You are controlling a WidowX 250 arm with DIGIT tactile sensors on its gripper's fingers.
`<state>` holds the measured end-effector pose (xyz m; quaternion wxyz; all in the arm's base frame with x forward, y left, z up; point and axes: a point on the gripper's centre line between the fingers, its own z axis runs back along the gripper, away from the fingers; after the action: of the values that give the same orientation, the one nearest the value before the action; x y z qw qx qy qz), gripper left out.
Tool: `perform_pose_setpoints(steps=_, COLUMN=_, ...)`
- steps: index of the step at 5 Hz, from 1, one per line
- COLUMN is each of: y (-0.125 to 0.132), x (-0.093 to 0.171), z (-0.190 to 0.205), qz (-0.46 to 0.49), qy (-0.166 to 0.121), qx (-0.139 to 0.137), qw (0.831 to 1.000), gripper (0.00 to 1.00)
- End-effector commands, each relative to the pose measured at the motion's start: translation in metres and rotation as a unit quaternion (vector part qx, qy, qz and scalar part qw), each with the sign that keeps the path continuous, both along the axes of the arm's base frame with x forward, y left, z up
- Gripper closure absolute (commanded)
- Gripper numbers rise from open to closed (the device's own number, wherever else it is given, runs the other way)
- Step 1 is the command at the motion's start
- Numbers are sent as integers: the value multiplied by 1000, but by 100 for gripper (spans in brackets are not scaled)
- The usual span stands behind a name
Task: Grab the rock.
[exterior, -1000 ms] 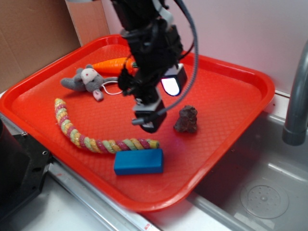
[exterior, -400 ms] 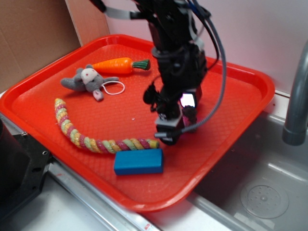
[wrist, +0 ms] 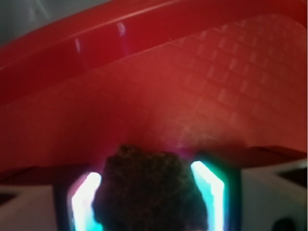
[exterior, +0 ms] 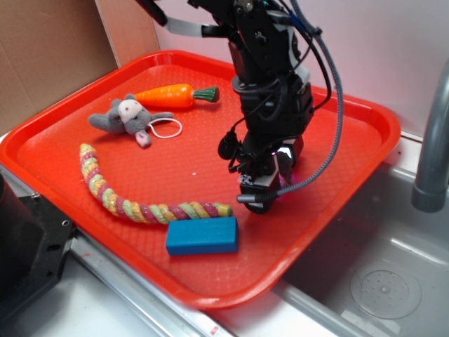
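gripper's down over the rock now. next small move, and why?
Probably close the gripper. In the wrist view the lumpy dark brown rock sits between the two lit fingers, narrow gaps either side, so it looks bracketed but not yet clamped. Exterior view hides the contact.

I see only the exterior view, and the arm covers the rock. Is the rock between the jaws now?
Observer: Yes. In the wrist view the rock sits between the two lit fingers of the gripper.
Operator: Do the jaws already touch it?
Observer: The left finger looks against the rock; on the right a thin gap seems to remain, so I cannot call it shut.
Operator: Is anything else between them?
Observer: No. Beyond the rock, the wrist view shows only the bare floor and rim of the red tray.
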<state>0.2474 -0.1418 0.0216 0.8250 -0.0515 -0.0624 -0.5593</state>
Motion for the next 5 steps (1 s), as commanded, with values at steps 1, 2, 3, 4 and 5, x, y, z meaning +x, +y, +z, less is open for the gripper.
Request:
perform_pose_setpoints(steps=1, y=33, x=-10, z=60, qz=123, qy=-34, qx=31, qw=991, gripper=100)
perform_pose_setpoints(steps=2, y=63, x=-21, z=100, qz=245, qy=-32, qx=56, qw=967, gripper=100)
perform_pose_setpoints(steps=3, y=90, x=-43, z=132, qz=363, qy=-21, qx=69, qw=929, gripper=100)
perform_pose_setpoints(steps=4, y=111, x=-61, z=153, qz=414, qy=-30, qx=57, qw=908, gripper=100)
perform_pose_setpoints(steps=5, y=130, x=-81, z=168, qz=458, qy=-35, qx=49, qw=887, gripper=100)
